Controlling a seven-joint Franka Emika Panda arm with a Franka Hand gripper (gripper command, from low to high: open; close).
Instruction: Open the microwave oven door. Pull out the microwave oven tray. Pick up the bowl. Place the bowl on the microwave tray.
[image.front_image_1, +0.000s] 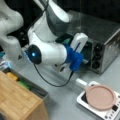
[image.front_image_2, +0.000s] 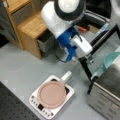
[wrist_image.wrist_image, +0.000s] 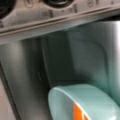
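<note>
The arm is reaching in at the front of the microwave oven, and the hand sits at the oven's opening, low beside the dark bar of the lowered microwave oven door. The bowl, pale teal, fills the lower part of the wrist view, tilted with its rim facing the camera, right up against the oven cavity's mouth. An orange patch shows at its lower edge, which may be a fingertip, but I cannot tell. In a front view a teal curve of the bowl peeks out beside the oven's top corner, just past the hand. Whether the hand is clenched on the bowl or released, I cannot tell; the arm's white and blue wrist covers the fingers in both front views. The microwave oven tray is hard to make out inside the dim cavity. On the counter sits a small white appliance with a pink disc on it, well apart from the hand.
</note>
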